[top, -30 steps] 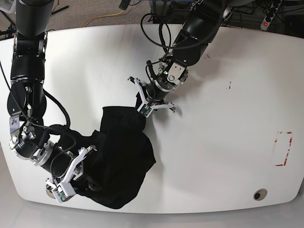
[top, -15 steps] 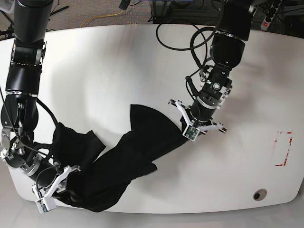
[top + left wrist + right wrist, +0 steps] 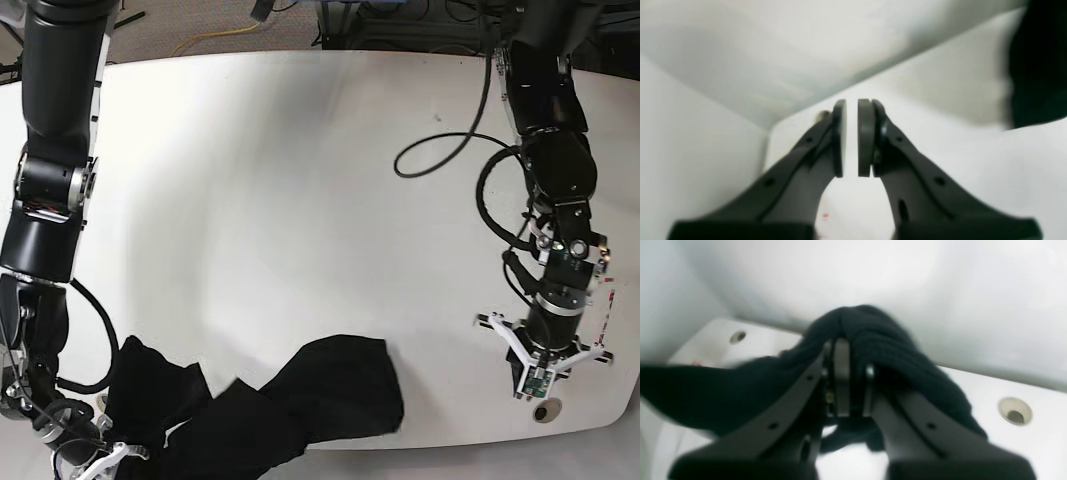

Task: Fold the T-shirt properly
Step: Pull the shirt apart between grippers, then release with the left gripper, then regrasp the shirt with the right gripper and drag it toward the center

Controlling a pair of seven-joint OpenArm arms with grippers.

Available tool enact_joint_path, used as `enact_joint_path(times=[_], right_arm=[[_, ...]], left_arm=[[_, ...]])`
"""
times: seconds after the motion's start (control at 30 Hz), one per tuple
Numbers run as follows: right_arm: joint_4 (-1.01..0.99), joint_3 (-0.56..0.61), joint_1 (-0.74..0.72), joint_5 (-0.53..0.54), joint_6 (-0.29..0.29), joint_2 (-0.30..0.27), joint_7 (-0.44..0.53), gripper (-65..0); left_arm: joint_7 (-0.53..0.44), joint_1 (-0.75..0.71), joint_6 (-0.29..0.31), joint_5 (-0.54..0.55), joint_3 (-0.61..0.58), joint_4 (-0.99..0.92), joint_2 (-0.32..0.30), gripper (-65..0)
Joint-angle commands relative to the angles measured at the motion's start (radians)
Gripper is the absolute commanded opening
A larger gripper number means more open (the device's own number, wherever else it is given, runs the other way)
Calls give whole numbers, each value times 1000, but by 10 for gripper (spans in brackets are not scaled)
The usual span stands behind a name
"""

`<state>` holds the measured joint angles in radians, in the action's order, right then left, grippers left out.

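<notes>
The black T-shirt hangs from my right gripper over the table's front edge, left of the middle. My right gripper is at the front left corner. In the right wrist view the right gripper is shut on a fold of the T-shirt, which drapes over its fingers. My left gripper is at the front right, well apart from the shirt. In the left wrist view the left gripper has its pads almost together with nothing between them. A blurred black edge of the T-shirt shows at the upper right.
The white table has a round hole just in front of my left gripper and a red tape mark at its right edge. A black cable loops beside the left arm. Another table hole shows near my right gripper.
My left gripper has moved right and toward the front edge and no longer holds the shirt. My right gripper has pulled the shirt further toward the front left corner.
</notes>
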<state>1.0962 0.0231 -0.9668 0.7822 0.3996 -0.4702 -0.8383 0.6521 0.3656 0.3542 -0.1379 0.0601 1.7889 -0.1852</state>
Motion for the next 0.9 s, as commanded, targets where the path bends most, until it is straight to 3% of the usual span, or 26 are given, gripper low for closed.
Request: enact_joint_path(times=[0.0,0.2,0.47,0.7,0.8,0.87], right_arm=[[3,-5,-34,13,-1,-9,1,-650],[17,-12,55,24,8,-9,-51,-650],[206,-15,308,23,8,-9,-55,-650],[289,-13,432,21,9,26,-55,-650],[336,-9,467,13,48,37,-55,-650],[367,-7,489,13,92,81,-55,-650]], left_arm=[[2,42,58,7,76,18,-1,-612],[2,-21,108,8,96,19,-33,-612],[-2,-181,108,13,99,56,-29,-612],[-48,-288,108,14,123,79,-29,-612],[-56,-299,110,14,182,78,-21,-611],[-56,-296,111,14,237,70,-17,-610]])
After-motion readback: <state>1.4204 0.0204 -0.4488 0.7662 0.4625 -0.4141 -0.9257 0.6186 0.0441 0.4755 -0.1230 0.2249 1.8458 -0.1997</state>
